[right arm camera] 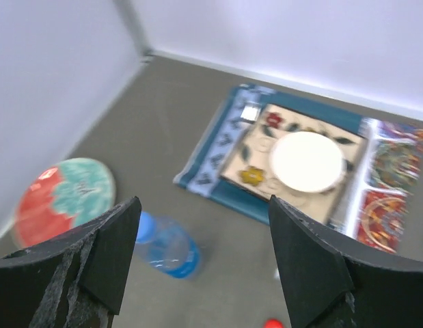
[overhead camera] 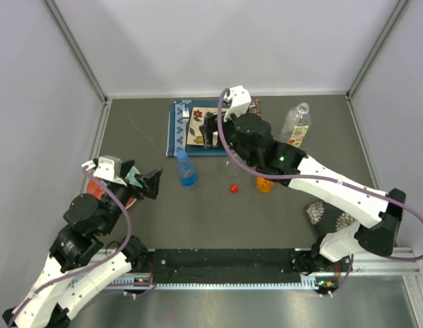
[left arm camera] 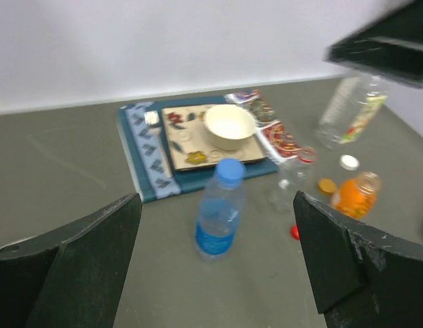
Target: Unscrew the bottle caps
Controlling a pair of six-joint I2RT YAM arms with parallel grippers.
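Observation:
A small blue bottle (overhead camera: pixel 186 171) stands mid-table with its blue cap (left arm camera: pixel 229 169) screwed on. A red cap (overhead camera: pixel 234 188) lies loose on the table to its right. Beside the orange bottle (overhead camera: pixel 264 184), an orange cap (left arm camera: pixel 326 185) and a white cap (left arm camera: pixel 348 162) lie on the table. A small clear bottle (left arm camera: pixel 291 181) stands between the blue and orange ones. My left gripper (overhead camera: pixel 146 179) is open, level with the blue bottle and left of it, apart. My right gripper (overhead camera: pixel 212 131) hovers open above the placemat, holding nothing.
A blue placemat (overhead camera: pixel 175 130) at the back carries a patterned tray (left arm camera: pixel 177 140) and a white bowl (left arm camera: pixel 229 126). A tall clear bottle (overhead camera: pixel 295 124) stands at the back right. A red and teal plate (right arm camera: pixel 64 201) lies at the left. A dark spotted object (overhead camera: pixel 324 213) lies near right.

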